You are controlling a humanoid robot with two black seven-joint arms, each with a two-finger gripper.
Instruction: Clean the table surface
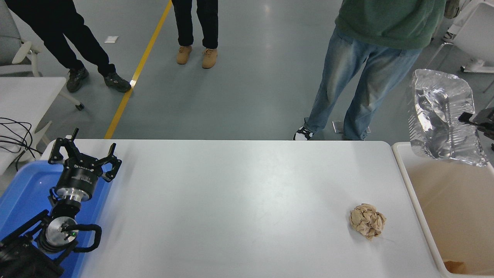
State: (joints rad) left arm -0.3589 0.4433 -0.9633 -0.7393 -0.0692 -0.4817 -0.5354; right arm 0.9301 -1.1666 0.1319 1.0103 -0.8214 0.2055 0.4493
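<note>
The white table surface (pixel 239 200) fills the middle of the head view. A crumpled brown paper ball (pixel 367 221) lies on it near the right edge. My right gripper (pixel 469 117) comes in at the right edge, shut on a crumpled silver foil tray (pixel 442 119) that it holds in the air above the far end of a beige bin (pixel 444 200). My left gripper (pixel 83 154) is open and empty, parked over a blue plastic tray (pixel 27 193) at the lower left.
The beige bin stands against the table's right edge with a brown scrap (pixel 455 265) inside. A person in jeans (pixel 347 88) stands at the far edge; two more people stand further back. A smaller white table (pixel 27 92) with cables is at the left.
</note>
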